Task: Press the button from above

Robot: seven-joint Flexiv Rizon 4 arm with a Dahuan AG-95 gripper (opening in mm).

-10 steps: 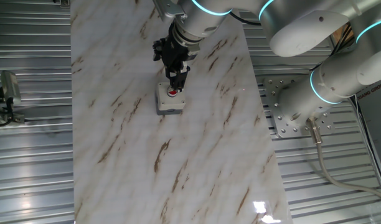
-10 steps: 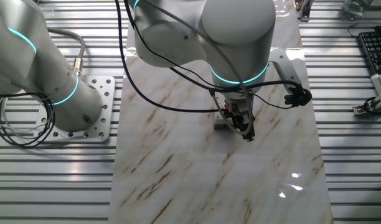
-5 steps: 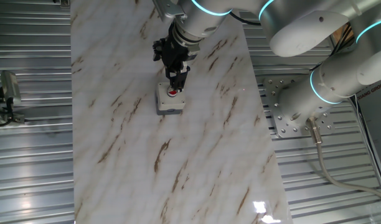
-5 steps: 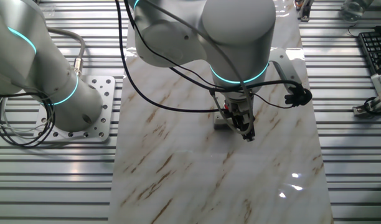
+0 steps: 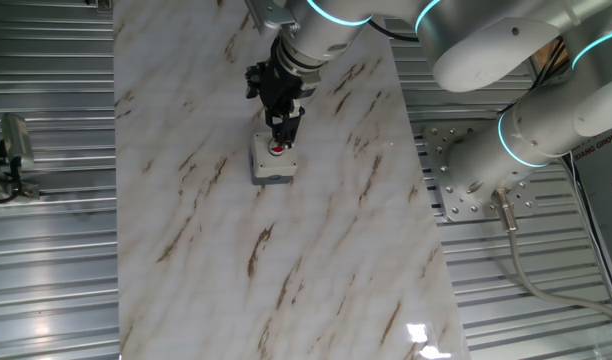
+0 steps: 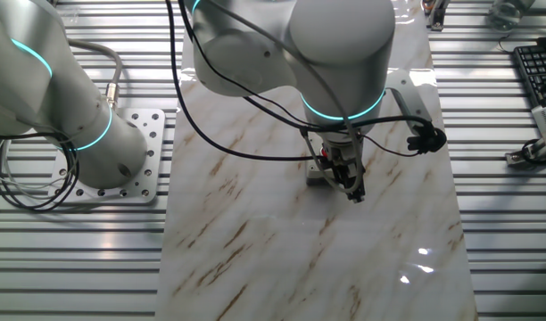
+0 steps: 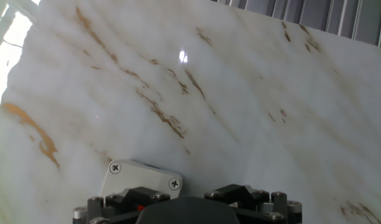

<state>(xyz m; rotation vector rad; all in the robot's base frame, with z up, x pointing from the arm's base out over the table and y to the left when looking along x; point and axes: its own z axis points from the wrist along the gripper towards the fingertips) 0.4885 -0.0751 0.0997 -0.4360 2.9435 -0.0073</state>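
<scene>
The small light-grey square box (image 5: 269, 166) sits on the marble table top, with the round red button (image 5: 277, 150) in its top. My gripper (image 5: 284, 137) points down right over the button, its tips at or just above the red cap; I cannot tell whether they touch it. In the other fixed view the gripper (image 6: 352, 190) hides most of the box (image 6: 317, 177). In the hand view a corner of the box (image 7: 141, 176) with two screws shows just beyond the hand's dark body (image 7: 190, 210), which hides the fingertips. The hand view shows a gap between the fingers.
The marble slab (image 5: 316, 230) lies on ribbed metal flooring. The arm's base plate (image 5: 464, 175) is beside the slab. A keyboard (image 6: 539, 76) lies at the far right edge of the other fixed view. A small device (image 5: 14, 145) stands left of the slab.
</scene>
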